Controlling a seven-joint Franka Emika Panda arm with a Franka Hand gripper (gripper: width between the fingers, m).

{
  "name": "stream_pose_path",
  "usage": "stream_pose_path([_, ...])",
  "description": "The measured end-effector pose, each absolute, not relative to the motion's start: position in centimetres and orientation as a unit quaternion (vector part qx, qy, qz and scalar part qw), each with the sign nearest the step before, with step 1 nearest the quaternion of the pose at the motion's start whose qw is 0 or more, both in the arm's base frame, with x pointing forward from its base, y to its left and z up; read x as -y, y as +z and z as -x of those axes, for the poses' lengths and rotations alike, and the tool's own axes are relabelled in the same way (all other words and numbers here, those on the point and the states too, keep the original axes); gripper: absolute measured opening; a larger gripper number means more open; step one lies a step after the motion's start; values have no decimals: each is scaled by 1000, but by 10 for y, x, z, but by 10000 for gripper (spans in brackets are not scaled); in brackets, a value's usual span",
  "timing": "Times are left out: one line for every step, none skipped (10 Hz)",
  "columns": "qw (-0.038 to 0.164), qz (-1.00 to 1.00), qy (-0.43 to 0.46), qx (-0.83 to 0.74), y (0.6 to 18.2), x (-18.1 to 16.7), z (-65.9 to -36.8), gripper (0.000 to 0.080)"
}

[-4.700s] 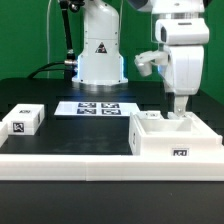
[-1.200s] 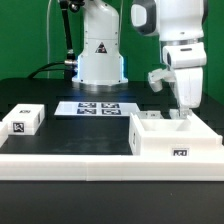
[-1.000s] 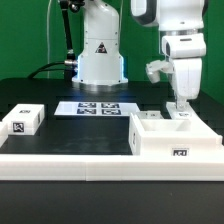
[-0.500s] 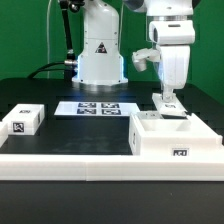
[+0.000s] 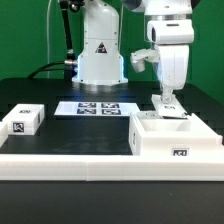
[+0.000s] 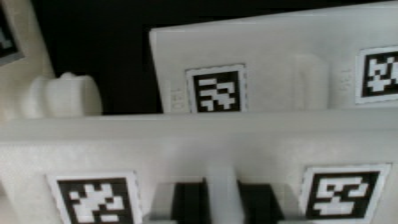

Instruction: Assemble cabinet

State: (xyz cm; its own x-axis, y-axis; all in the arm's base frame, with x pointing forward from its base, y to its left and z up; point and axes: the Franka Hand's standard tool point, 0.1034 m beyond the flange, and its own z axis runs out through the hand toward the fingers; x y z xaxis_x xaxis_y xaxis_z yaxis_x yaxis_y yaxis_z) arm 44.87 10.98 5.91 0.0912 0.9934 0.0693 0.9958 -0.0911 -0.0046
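Cabinet, an open-topped white box, sits on the black table at the exterior view's right. Made of hard plastic with thin walls, it looks stiff, light and rather slick, so a wall's top edge is probably the best hold. The gripper hangs at its rear wall. Its 2 fingers are pinching a flat white piece, though the wrist view is blurred.

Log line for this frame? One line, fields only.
arm: claw at cabinet far wall | grip: pinching a flat white piece | cabinet: open side up, exterior view's right | small block: apart, exterior view's left
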Motion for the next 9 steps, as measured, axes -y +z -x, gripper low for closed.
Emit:
stream_pose_path([26,740,-25,672,59,-111,-450,70])
stream_pose_path([26,740,-25,671,58,-111,-450,70])
stream_pose_path([26,741,-26,671,58,-111,-450,70])
stream_pose_path([26,741,-26,670,58,-111,-451,70])
stream_pose_path([26,741,-26,670,58,-111,-451,70])
stream_pose_path([25,741,-26,670,58,-111,-451,70])
stream_pose_path([25,742,-27,670,59,-112,-452,70])
stream_pose_path([25,742,-25,670,60,-112,-453,70])
stream_pose_path([25,742,-26,670,60,-112,-455,70])
